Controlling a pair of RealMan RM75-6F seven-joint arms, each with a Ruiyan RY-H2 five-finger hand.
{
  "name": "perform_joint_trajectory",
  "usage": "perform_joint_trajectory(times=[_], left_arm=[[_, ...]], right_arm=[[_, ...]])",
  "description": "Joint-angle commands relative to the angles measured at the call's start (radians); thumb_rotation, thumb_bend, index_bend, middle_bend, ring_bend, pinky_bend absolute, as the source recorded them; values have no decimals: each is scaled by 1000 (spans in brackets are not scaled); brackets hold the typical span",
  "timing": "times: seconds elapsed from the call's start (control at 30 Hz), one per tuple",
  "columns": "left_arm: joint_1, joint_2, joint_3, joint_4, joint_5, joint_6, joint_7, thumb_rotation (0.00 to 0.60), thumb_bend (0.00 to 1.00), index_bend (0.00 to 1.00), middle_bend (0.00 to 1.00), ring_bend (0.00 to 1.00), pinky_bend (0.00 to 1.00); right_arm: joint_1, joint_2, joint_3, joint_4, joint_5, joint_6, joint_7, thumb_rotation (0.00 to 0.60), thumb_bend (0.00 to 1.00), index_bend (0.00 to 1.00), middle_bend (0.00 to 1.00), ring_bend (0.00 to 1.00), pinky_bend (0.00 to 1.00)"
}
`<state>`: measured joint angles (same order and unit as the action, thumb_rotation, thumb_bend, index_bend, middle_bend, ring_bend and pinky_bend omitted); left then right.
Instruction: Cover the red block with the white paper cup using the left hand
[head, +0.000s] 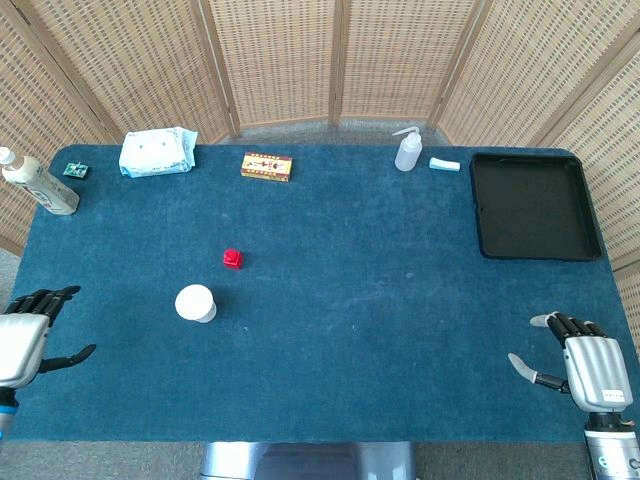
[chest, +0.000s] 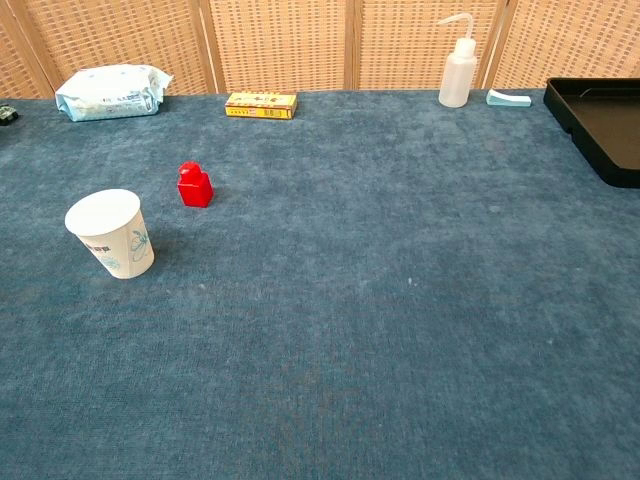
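Observation:
The white paper cup (head: 195, 303) (chest: 111, 232) stands upright, mouth up, on the blue table left of centre. The small red block (head: 232, 258) (chest: 194, 186) sits just beyond it, a little to the right, apart from the cup. My left hand (head: 26, 337) hovers at the table's front left edge, well left of the cup, fingers spread and holding nothing. My right hand (head: 585, 364) hovers at the front right corner, fingers apart and empty. Neither hand shows in the chest view.
Along the far edge lie a tissue pack (head: 157, 152), a yellow box (head: 266, 166), a squeeze bottle (head: 406, 150) and a small white item (head: 445, 164). A black tray (head: 533, 206) sits far right. A bottle (head: 38, 184) stands far left.

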<state>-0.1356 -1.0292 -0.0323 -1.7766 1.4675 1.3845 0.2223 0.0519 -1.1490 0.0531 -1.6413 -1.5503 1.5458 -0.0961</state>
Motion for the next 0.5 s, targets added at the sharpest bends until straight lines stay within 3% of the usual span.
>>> perform_joint_trajectory(times=[0.03, 0.2, 0.5], left_arm=[[-40, 9, -5, -18, -7, -60, 26, 328, 162, 164, 295, 224, 249], [-152, 23, -33, -68, -47, -217, 110, 325, 162, 164, 295, 224, 250], [-293, -37, -81, -82, -128, -348, 303, 332, 166, 184, 200, 128, 237]], right_arm=[[-3, 1, -2, -4, -2, 3, 10, 131, 274, 366, 411, 444, 421], [-15, 2, -6, -9, -13, 23, 20, 134, 274, 366, 410, 445, 420], [-31, 3, -14, -4, -20, 40, 36, 132, 275, 366, 410, 443, 415]])
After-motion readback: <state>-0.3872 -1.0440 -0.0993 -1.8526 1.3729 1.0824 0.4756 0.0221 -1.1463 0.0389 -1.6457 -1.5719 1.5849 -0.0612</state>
